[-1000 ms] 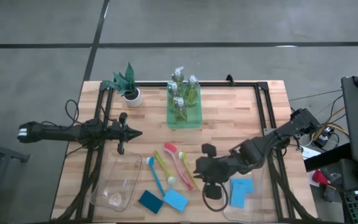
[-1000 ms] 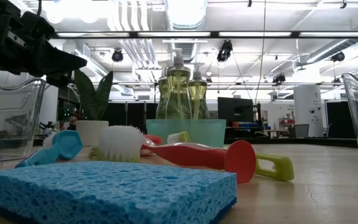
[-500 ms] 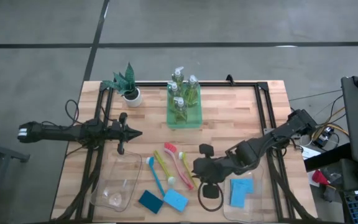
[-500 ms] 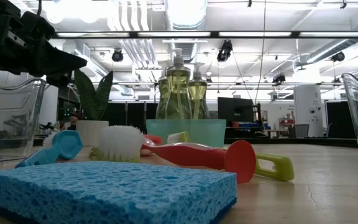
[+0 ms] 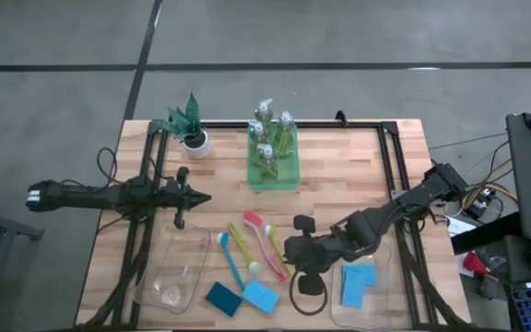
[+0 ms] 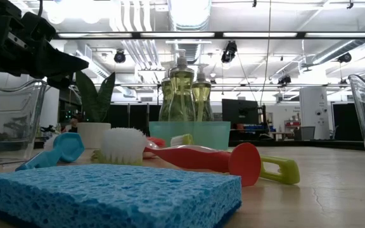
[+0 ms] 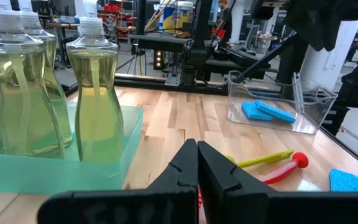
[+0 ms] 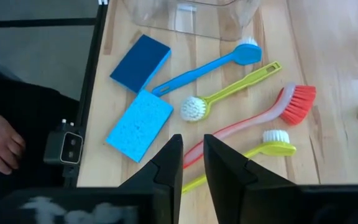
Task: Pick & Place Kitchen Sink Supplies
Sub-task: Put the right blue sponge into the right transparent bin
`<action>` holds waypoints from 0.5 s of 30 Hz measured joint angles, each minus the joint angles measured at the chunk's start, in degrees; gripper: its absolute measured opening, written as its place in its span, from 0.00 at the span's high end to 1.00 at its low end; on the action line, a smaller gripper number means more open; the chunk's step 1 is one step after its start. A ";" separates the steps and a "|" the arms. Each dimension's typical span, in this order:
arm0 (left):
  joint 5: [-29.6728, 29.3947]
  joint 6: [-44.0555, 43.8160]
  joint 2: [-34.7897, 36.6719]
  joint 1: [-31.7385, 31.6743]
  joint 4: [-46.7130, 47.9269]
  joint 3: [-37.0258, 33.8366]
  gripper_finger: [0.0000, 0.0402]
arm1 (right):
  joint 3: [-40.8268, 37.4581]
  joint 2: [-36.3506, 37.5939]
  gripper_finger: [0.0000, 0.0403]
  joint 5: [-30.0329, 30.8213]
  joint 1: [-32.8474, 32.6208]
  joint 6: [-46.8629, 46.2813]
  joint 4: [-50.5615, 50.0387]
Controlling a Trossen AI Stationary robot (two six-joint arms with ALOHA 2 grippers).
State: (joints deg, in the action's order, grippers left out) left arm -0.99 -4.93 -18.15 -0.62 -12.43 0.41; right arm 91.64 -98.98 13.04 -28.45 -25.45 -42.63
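From above, the right tool [image 5: 290, 252] sits lower centre, just right of the pink-red brush [image 5: 267, 242], fingers barely apart and gripping nothing. The left tool [image 5: 203, 196] waits centre-left, pinched fully together.

Low down, a blue sponge [image 6: 109, 191] fills the bottom left, soap bottles [image 6: 181, 88] behind it.

Right wrist: brushes mid-frame, a dark blue sponge [image 8: 140, 61] upper left on the bench [image 8: 334, 74].
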 joint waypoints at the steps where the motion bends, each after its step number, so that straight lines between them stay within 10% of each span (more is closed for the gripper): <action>1: 0.02 0.00 0.00 0.00 0.00 0.02 1.00 | 0.00 0.00 0.84 0.02 0.00 0.00 0.00; 15: 0.00 0.00 0.00 0.00 0.04 0.00 1.00 | 0.00 0.00 0.82 0.39 0.93 -1.21 3.02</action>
State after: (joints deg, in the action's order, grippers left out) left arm -0.99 -4.93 -18.15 -0.62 -12.38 0.42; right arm 91.64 -98.98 13.43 -27.52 -26.66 -39.62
